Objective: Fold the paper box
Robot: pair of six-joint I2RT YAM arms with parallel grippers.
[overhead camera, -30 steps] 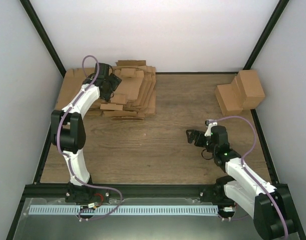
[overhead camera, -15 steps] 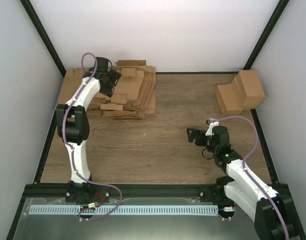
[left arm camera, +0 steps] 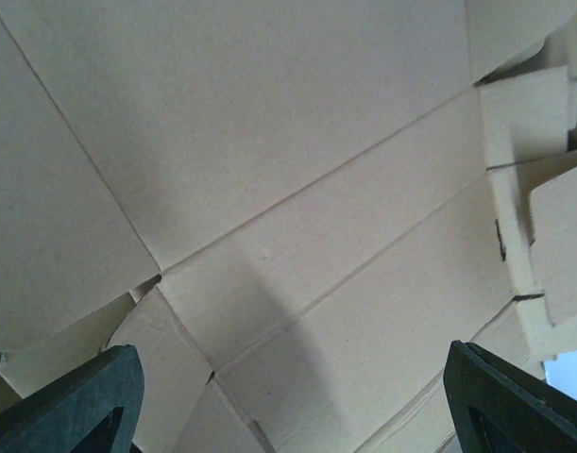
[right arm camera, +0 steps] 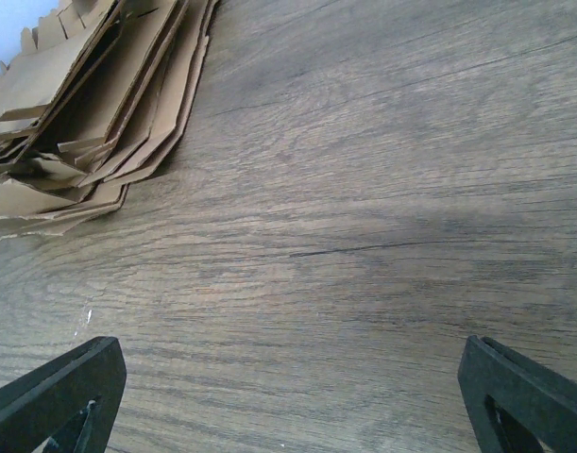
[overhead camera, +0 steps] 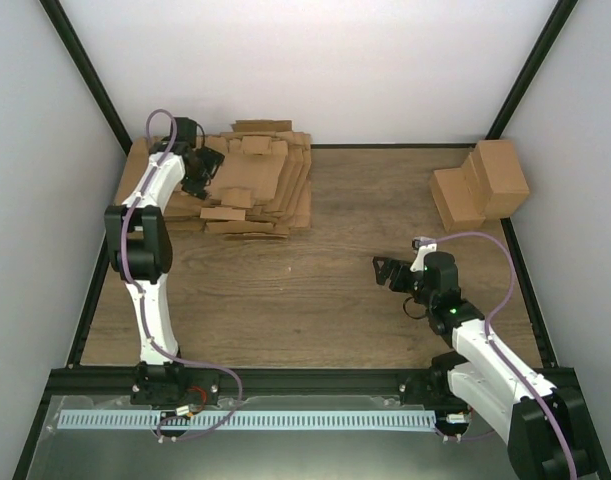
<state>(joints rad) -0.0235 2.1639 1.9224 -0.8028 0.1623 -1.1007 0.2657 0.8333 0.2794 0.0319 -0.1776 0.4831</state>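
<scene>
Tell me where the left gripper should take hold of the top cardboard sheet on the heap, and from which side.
Take a small side flap at the edge of the top cardboard sheet, coming in low from outside that edge. The sheet lies flat on the heap, so its broad panel likely gives the open left gripper nothing to pinch; the flaps jut free.

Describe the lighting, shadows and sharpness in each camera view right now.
Top external: even, soft light, sharp, only faint shadows beside the heap of flat brown cardboard sheets on the wood-grain table. Left wrist: a soft grey shadow band crosses that cardboard. Right wrist: table grain crisp, one dim shadow patch at right, a pale washed-out corner top left.
</scene>
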